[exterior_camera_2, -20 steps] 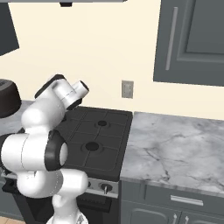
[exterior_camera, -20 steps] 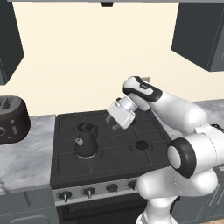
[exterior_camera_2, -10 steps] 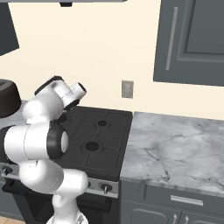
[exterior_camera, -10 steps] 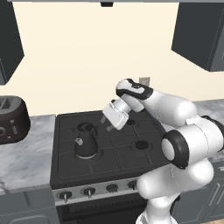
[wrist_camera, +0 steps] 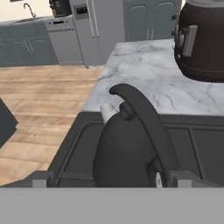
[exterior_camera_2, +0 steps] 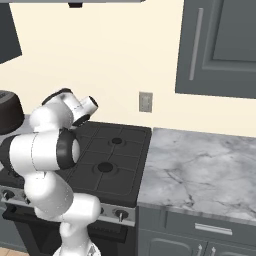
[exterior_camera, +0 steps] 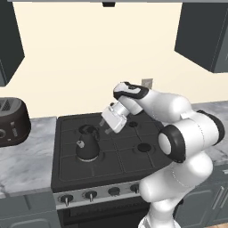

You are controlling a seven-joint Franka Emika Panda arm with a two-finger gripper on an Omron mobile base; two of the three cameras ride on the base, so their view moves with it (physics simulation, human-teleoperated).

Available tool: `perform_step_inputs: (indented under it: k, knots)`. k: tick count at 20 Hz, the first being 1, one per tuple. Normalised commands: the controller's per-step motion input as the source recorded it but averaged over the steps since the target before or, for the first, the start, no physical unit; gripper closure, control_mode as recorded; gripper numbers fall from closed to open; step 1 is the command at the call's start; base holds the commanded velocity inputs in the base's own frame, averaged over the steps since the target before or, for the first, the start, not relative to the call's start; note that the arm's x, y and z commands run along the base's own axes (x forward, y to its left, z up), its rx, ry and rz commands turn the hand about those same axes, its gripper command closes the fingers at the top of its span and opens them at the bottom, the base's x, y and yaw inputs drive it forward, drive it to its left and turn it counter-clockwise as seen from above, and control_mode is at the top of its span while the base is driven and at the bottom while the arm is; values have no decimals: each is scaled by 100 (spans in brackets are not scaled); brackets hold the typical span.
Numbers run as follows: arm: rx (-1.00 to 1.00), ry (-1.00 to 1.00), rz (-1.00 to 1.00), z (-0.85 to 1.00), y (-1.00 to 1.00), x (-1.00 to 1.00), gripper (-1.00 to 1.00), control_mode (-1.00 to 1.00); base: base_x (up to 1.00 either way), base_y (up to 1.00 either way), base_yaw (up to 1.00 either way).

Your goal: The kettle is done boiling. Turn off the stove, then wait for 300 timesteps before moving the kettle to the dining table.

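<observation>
Now the arm reaches left over the stove [exterior_camera: 120,151], its pincer [exterior_camera: 108,128] (jaws apart) just to the right of the kettle [exterior_camera: 87,144].

My own arm hides the stove's [exterior_camera_2: 120,155] left half in the right base view; the toaster [exterior_camera: 11,122] is cut off at the left edge.

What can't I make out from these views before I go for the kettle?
- Knob positions on the stove: too small in the left base view, and the arm covers the right end of the row.
- Kettle base and its burner: cut off at the bottom edge of the hand view.
- Kettle in the right base view: hidden behind the arm.
- Toaster: cut off by the left edge of the left base view.
</observation>
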Motion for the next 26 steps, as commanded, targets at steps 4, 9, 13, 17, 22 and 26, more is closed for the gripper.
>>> perform_step_inputs:
  k: [4, 9, 13, 17, 22, 26]
  knots:
    - [0, 0, 0, -16, 9, 16, -100, -100, 0, 0, 0]
    - [0, 0, 2, -16, 10, 7, -100, -100, 0, 0, 0]
    - [0, 0, 3, -15, 11, 12, -100, -100, 0, 0, 0]
    - [0, 0, 3, -13, 8, 16, -100, -100, 0, 0, 0]
    - [0, 0, 3, -11, 5, 15, -100, -100, 0, 0, 0]
    - [0, 0, 2, -11, 6, 17, -100, -100, 0, 0, 0]
